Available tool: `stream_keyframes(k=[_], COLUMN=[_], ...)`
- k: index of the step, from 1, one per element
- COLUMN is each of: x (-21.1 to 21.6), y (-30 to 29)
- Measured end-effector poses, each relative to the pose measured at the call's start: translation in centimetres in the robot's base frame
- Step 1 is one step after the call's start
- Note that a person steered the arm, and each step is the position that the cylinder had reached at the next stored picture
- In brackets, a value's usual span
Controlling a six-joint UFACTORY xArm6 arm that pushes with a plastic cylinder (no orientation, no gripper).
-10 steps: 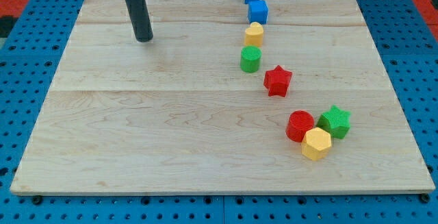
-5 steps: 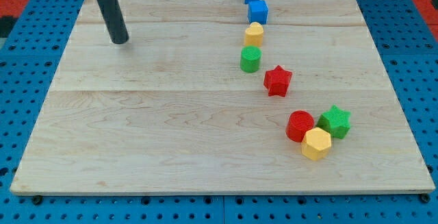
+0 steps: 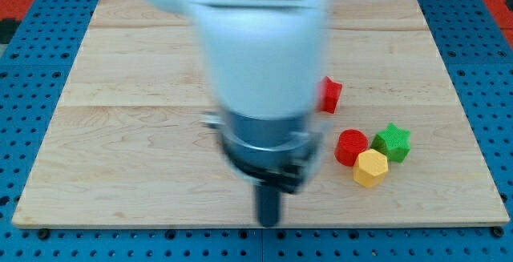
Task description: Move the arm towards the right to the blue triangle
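My arm fills the middle of the view, large and blurred. The dark rod comes out under it, and my tip [image 3: 268, 220] is near the bottom edge of the wooden board [image 3: 120, 134], below centre. The blue triangle is hidden behind the arm, as is the blue cube. My tip is left of and below the red cylinder [image 3: 351, 147], the yellow hexagon [image 3: 370, 168] and the green star [image 3: 393, 142], and touches none of them.
The red star [image 3: 332, 94] shows only partly at the arm's right edge. The yellow and green blocks in the column above it are hidden by the arm. Blue pegboard [image 3: 481, 54] surrounds the board.
The arm has swung from the board's top left down to the bottom middle, and now covers the blue, yellow and green blocks of the upper column. No block has visibly moved.
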State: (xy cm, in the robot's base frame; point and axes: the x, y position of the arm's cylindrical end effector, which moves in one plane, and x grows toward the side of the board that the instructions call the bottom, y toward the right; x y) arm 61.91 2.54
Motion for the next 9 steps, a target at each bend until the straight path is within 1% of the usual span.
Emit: stream_keyframes(k=[1, 2, 3, 4, 5, 6, 7, 8, 9], x=[-0.1, -0.1, -5.9, -5.9, -14.0, -23.8, -34.4, -42.8, -42.7], y=[3.0, 18.3, 32.0, 32.0, 29.8, 28.2, 28.2, 26.1, 14.2])
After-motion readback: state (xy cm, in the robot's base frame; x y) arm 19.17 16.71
